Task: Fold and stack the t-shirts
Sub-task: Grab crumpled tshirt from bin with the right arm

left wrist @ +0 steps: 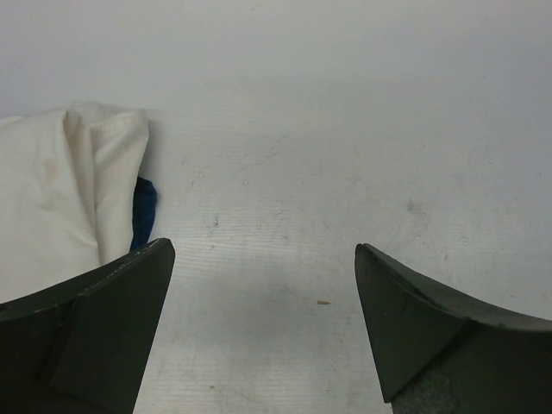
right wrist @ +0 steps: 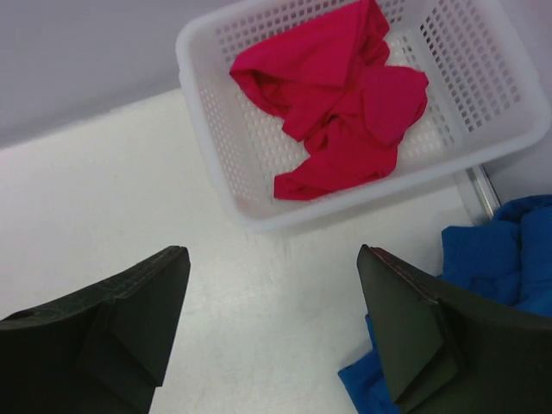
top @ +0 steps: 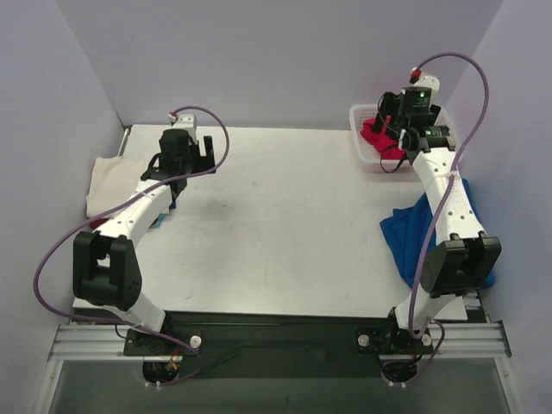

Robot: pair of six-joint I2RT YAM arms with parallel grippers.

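your white counter (top: 276, 241) sits between pale lilac walls (top: 285, 52), with two arms reaching out over it. your left end effector (left wrist: 263, 252) stands wide open above bare counter and has hold of nothing; the cream t-shirt (left wrist: 52, 198) lies just to its left. your right end effector (right wrist: 272, 252) is spread wide too, empty, above the counter near the white lattice basket (right wrist: 216, 147). you have more than three t-shirts: the cream one at the counter's left edge with blue and red ones under it, one crimson t-shirt (right wrist: 336, 103) crumpled inside the basket, and one blue t-shirt (right wrist: 500, 250) heaped at the right edge beside the basket. there is one basket, at the far right corner.
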